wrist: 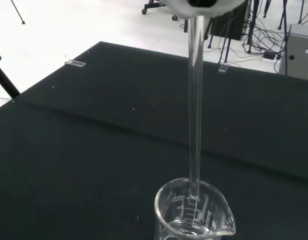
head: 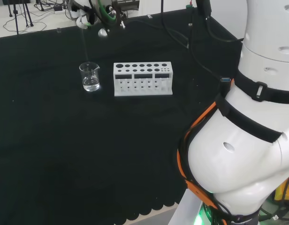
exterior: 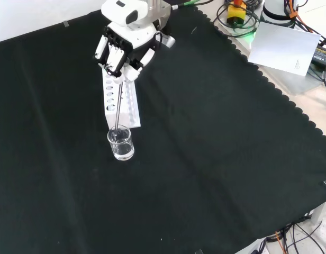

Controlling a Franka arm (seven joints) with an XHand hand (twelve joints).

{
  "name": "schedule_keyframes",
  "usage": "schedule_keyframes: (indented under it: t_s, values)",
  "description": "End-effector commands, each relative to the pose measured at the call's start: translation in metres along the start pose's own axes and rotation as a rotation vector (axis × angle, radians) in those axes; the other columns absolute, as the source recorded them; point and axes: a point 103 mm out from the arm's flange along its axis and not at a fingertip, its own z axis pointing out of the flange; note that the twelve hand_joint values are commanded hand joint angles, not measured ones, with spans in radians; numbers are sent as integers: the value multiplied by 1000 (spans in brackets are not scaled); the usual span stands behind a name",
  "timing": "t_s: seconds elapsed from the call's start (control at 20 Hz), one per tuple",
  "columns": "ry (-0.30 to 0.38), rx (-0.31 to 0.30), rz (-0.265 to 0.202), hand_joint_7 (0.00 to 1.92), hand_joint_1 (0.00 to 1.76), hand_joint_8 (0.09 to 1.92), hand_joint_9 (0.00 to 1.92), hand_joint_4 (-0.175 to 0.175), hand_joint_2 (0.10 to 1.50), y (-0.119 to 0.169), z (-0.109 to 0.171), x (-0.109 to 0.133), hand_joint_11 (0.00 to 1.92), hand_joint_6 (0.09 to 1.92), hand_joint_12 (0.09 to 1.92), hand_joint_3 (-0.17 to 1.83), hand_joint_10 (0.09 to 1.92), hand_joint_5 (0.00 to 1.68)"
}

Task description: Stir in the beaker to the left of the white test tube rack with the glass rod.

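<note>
A clear glass beaker (head: 90, 77) with some clear liquid stands just left of the white test tube rack (head: 143, 78) in the head view. In the front view the beaker (exterior: 121, 143) stands in front of the rack (exterior: 120, 100). The hand (exterior: 122, 48) hangs above the beaker, its fingers curled round the top of a thin glass rod (exterior: 119, 107). The rod slants down into the beaker. In the wrist view the rod (wrist: 195, 100) runs straight down and its lower end is inside the beaker (wrist: 194, 212), near the rim.
Black cloth (exterior: 216, 137) covers the bench, with a scalloped edge at the right of the front view. Cables, a sheet of paper (exterior: 282, 46) and equipment lie beyond that edge. The arm's white links (head: 247, 131) stand at the right of the head view.
</note>
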Motion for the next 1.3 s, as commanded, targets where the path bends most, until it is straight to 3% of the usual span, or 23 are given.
schedule_keyframes:
  t_s: [0.05, 0.6, 1.3]
  values:
    - [12, 16, -14, 953, 1443, 1397, 1570, -175, 1135, 6, 16, 0, 818, 971, 1049, 0, 931, 834]
    - [33, 73, -14, 953, 1443, 1399, 1569, -175, 1136, 13, 50, -1, 816, 973, 1049, 0, 934, 834]
    - [27, 93, 20, 953, 1443, 1400, 1568, -175, 1136, -4, 52, -13, 816, 974, 1049, 0, 936, 833]
